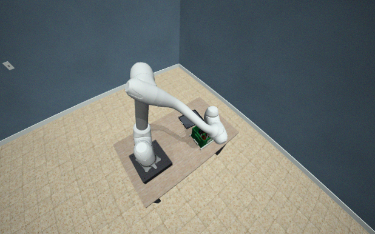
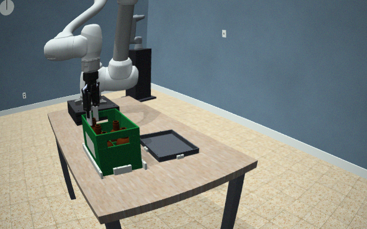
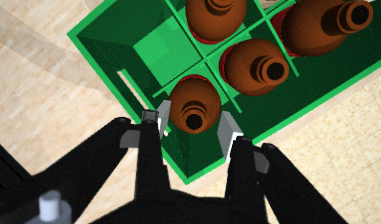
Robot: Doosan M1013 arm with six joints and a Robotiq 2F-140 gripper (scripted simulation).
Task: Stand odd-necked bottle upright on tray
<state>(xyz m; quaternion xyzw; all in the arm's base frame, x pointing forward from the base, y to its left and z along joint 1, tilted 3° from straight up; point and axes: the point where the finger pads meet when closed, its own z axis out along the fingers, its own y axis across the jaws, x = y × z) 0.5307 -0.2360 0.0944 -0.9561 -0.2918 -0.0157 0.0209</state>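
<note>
The hand [image 2: 92, 121] [image 3: 194, 117] is hovering partly open over the green crate [image 1: 196, 140] [image 2: 119, 157] [image 3: 98, 55], its fingers standing apart on either side of a brown bottle [image 2: 94, 120] [image 3: 195, 100] in the crate's end compartment and gripping nothing. Other brown bottles are standing inside the crate, though which neck is differing cannot be told, and the dark tray [image 1: 186, 121] [image 2: 170, 145] is lying bare beside the crate on the tabletop [image 1: 173, 157] [image 2: 187, 184] [image 3: 26, 75].

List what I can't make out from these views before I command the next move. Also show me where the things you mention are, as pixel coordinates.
- Odd neck: too small and foreshortened to compare in the wrist view.
- Fifth bottle: not fully visible in the wrist view, cut off by its edges; in the exterior view the green crate [image 1: 196, 141] [image 2: 117, 158] [image 3: 128, 112]'s walls hide the lower bottles.
- Gripper [image 2: 92, 120] [image 3: 194, 117]: hidden under the arm in the top view.
- Tray [image 1: 185, 124] [image 2: 177, 154]: part is behind the arm in the top view, and it is outside the wrist view.
</note>
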